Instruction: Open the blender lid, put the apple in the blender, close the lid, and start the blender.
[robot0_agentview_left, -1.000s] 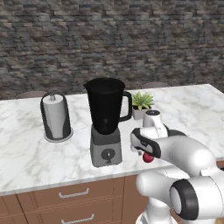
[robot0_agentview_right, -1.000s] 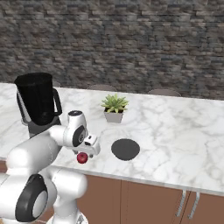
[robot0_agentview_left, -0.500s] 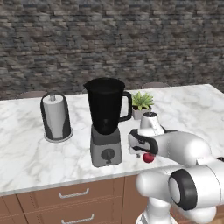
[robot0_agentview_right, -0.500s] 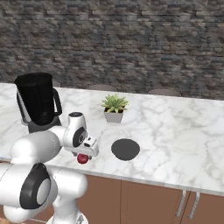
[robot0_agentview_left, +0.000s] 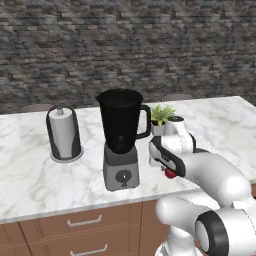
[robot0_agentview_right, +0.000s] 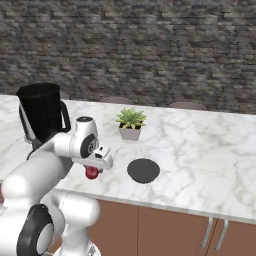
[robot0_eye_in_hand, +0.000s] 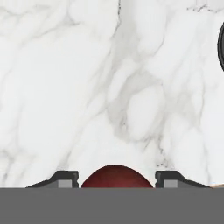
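1. We see even, diffuse light in all three views, with no single lamp evident.
2. The marble worktop is bright but not blown out; the stone wall behind is dim and flat.
3. Shadows are soft and faint: a slight dark patch under the blender and the paper-towel roll.
4. The blender jar shows almost no glare.
5. Rendering is coarse; the hand view looks slightly soft, perhaps from closeness.

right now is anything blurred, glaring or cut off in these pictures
Left base view: sharp and evenly lit; the tall black translucent blender shows no glare. Right base view: the dark grey round blender lid lies crisp on the marble, without a strong shadow. Hand view: the glossy dark-red apple is partly hidden by the grey gripper body at the bottom.
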